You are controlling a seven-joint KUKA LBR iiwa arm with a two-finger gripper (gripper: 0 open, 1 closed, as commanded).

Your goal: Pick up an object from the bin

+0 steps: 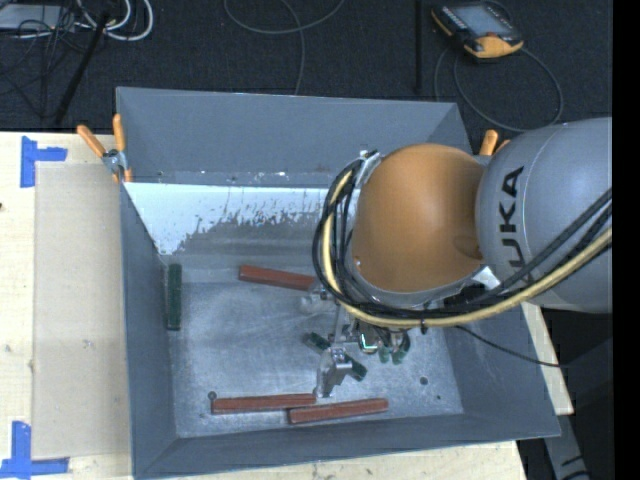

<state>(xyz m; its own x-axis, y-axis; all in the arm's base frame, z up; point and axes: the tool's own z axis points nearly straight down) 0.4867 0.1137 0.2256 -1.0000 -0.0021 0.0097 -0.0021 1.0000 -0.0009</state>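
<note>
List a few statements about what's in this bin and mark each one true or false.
1. A dark green stick lies along the bin's left wall. True.
2. The gripper hangs above that green stick. False: it hangs right of centre, close to two reddish-brown sticks near the view's lower edge.
3. A third reddish-brown stick lies farther up the floor. True.
4. The two lower sticks lie at opposite walls. False: they lie side by side, ends overlapping.
</note>
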